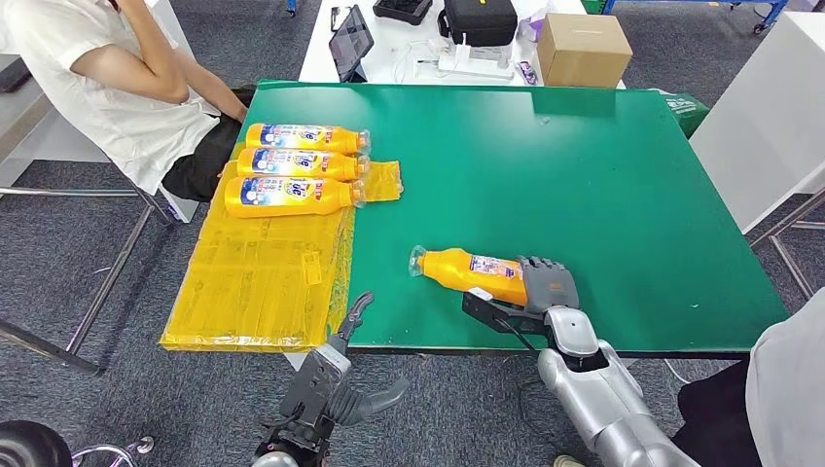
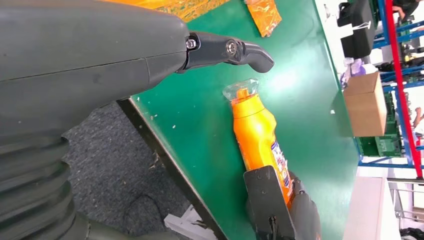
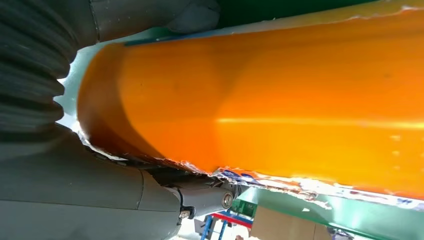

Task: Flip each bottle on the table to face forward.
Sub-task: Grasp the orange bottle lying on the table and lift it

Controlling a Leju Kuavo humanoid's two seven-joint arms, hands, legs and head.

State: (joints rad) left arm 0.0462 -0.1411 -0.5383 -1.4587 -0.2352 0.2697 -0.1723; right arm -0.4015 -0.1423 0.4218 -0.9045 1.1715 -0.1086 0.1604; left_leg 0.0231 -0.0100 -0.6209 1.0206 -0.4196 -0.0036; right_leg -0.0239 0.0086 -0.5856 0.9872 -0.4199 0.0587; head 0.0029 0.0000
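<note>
An orange bottle [image 1: 469, 271] lies on its side near the front edge of the green table [image 1: 584, 175], cap pointing left. My right hand [image 1: 545, 284] grips its base end; up close the right wrist view has the orange bottle [image 3: 280, 105] against the thumb [image 3: 200, 200]. The left wrist view sees that bottle [image 2: 257, 132] from the side. My left hand [image 1: 336, 379] hangs open raised just in front of the table's front edge, holding nothing, one finger [image 2: 235, 50] stretched out. Three more orange bottles [image 1: 292, 165] lie side by side, labels up, at the table's back left.
A yellow plastic sheet [image 1: 258, 282] covers the table's left part and overhangs its edge. A person sits at the back left, arm [image 1: 146, 68] near the three bottles. Another person's clothing [image 1: 788, 389] is at the right. A cardboard box [image 1: 582, 49] and electronics sit on a white table behind.
</note>
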